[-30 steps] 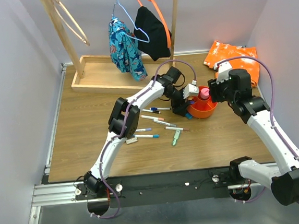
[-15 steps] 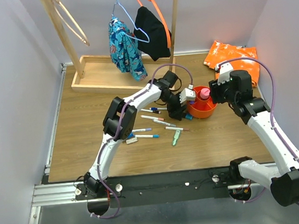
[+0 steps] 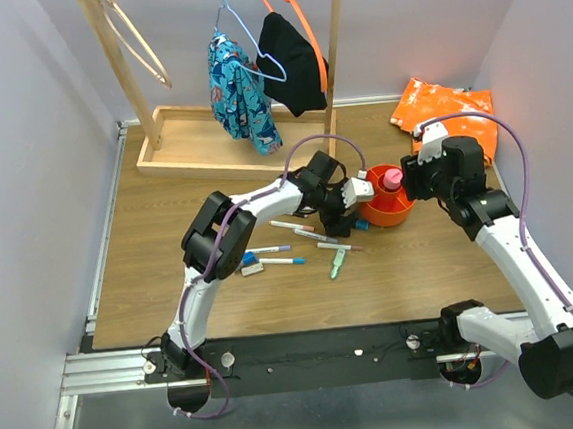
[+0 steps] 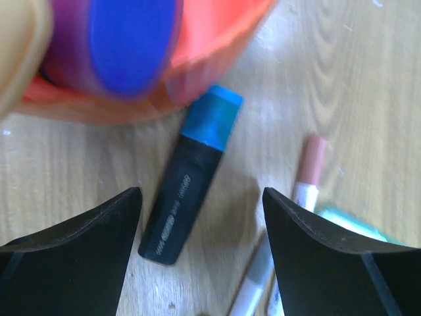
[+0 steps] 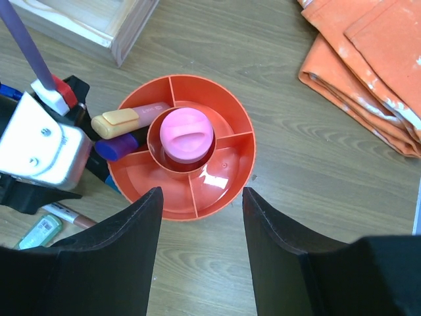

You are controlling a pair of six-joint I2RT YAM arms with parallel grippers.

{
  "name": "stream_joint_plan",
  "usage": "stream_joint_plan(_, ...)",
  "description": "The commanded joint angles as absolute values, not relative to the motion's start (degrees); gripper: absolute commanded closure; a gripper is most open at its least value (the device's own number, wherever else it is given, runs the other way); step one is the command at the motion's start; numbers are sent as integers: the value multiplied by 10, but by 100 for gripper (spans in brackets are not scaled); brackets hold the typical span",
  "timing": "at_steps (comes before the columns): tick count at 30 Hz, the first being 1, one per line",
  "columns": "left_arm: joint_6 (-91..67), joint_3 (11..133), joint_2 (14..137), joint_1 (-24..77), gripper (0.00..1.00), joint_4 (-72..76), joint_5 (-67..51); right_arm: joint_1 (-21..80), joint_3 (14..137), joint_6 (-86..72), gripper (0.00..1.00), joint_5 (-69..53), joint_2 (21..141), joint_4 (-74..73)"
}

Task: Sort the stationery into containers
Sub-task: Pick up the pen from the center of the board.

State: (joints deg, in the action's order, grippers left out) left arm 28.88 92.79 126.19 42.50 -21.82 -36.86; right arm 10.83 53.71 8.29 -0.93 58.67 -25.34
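L end effector [image 4: 199, 196] spread wide, empty, over black highlighter w/ blue cap [image 4: 176, 214] lying on wooden tabletop [image 4: 342, 79] just beside round orange plastic divided cup [image 5: 231, 125]. R end effector [image 5: 199, 194] released above cup, holding nothing.

The top camera sits high up behind the arms [image 3: 264, 191] and looks down on the whole table [image 3: 160, 256]. The left wrist camera is very close to the wood, looking down at a black highlighter [image 4: 187, 191] beside the orange cup [image 4: 217, 36]. The right wrist camera hangs higher, looking straight down into that cup. All three see it.
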Motion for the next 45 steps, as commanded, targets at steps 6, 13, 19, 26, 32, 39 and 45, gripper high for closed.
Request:
stream_joint_plan(6, 221, 908, 1262, 462, 21, -115, -246, 103, 524, 69, 41, -20, 567, -246)
stream_joint_plan(13, 245, 911, 1270, 482, 31, -133, -255, 103, 515, 68, 41, -24, 559, -243)
stream_joint_plan(19, 279, 879, 1252, 504, 39, -143, -258, 103, 503, 67, 41, -27, 548, -246)
stream_joint_plan(26, 316, 814, 1219, 525, 50, -146, -250, 103, 496, 64, 41, -31, 538, -243)
stream_joint_plan(32, 315, 804, 1228, 532, 52, -151, -229, 103, 493, 66, 41, -28, 533, -244)
stream_joint_plan(39, 324, 843, 1259, 544, 51, -169, -214, 103, 489, 62, 41, -30, 528, -245)
stream_joint_plan(45, 349, 845, 1266, 561, 60, -188, -215, 102, 493, 62, 41, -34, 532, -243)
